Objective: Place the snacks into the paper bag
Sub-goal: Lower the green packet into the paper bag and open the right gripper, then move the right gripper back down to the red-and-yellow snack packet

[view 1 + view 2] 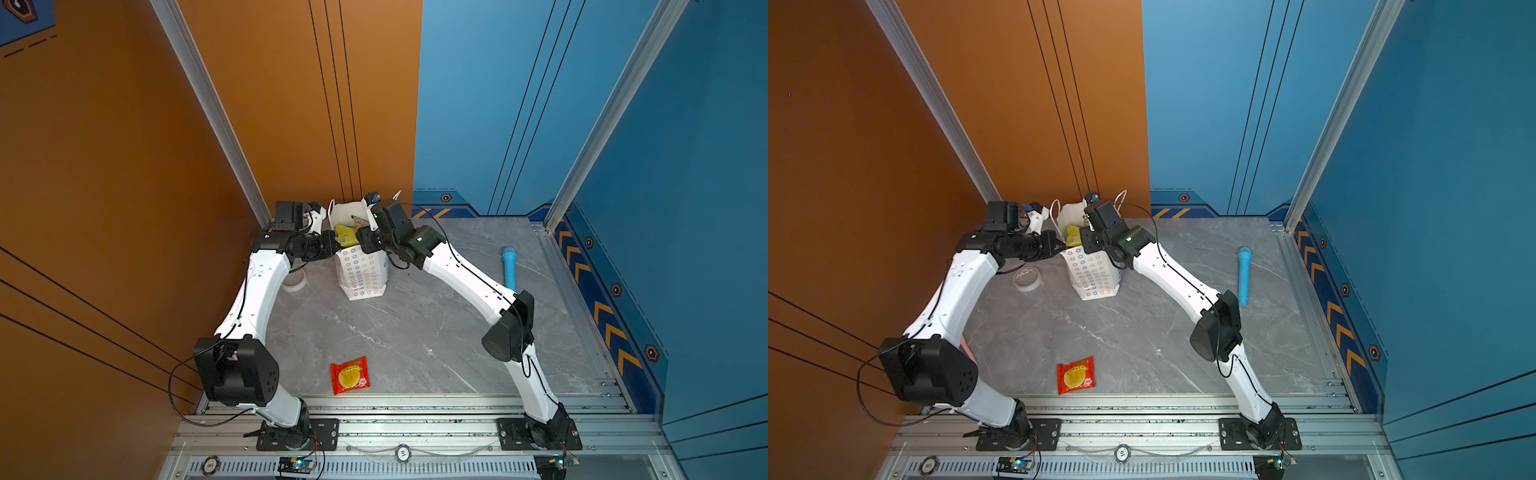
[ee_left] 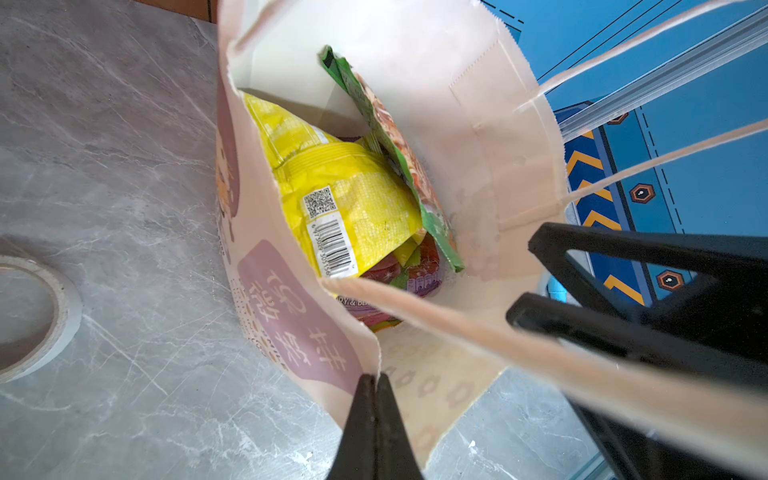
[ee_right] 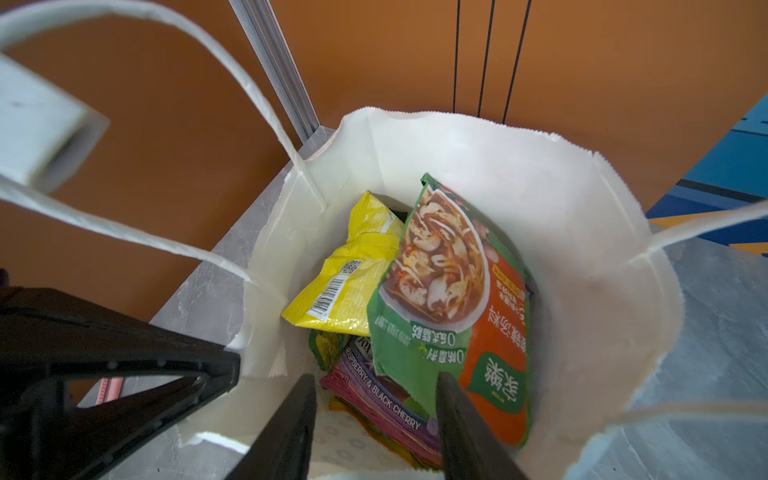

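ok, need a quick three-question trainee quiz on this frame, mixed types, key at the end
1. True or false: the left gripper is pinched shut on the rim of the paper bag.
2. Pick one: what colour is the pouch lying on the table outside the bag? A yellow, B red, C green.
3. Fill the gap: the right gripper hangs over the bag's mouth with its jaws ____.

Key: 1 true; 2 B; 3 open.
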Motion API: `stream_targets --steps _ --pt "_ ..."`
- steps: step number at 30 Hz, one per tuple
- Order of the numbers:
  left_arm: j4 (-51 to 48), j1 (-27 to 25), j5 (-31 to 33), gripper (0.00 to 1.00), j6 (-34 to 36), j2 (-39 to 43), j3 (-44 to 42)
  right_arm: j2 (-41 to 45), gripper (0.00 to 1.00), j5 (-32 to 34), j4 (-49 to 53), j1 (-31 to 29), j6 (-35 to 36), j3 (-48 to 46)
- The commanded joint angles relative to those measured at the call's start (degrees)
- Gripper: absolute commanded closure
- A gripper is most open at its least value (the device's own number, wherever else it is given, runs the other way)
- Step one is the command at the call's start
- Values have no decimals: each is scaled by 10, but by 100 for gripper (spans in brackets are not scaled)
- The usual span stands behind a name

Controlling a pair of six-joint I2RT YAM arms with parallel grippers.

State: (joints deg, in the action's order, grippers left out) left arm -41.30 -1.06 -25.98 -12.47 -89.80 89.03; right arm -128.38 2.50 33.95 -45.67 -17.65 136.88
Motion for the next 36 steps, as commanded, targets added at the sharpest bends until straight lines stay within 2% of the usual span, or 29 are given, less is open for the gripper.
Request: stream_targets --steps 1,9,15,17,21,23,27,31,36 --pt "-16 3 1 99 2 -2 -9 37 52 -29 9 5 -15 11" --pt "-16 3 0 98 0 -4 -9 32 55 -31 11 9 -14 11" --pt "-16 2 2 98 1 -2 -9 -6 56 -84 27 18 -28 45" --pt "-16 2 4 99 2 -3 -9 0 57 -97 27 14 -23 43" --pt "-16 3 3 98 2 -5 -9 44 57 -70 24 -3 6 19" --pt "-16 2 3 99 2 -5 -9 79 57 -66 12 -8 9 -19" --pt "-16 4 5 98 2 -3 -9 182 56 -70 -33 -11 -2 -163" --pt "-15 4 7 99 2 -2 -9 274 56 -78 -66 -15 -37 -327" --pt "-16 4 9 99 3 -2 -10 343 56 -83 -83 -35 -102 -509"
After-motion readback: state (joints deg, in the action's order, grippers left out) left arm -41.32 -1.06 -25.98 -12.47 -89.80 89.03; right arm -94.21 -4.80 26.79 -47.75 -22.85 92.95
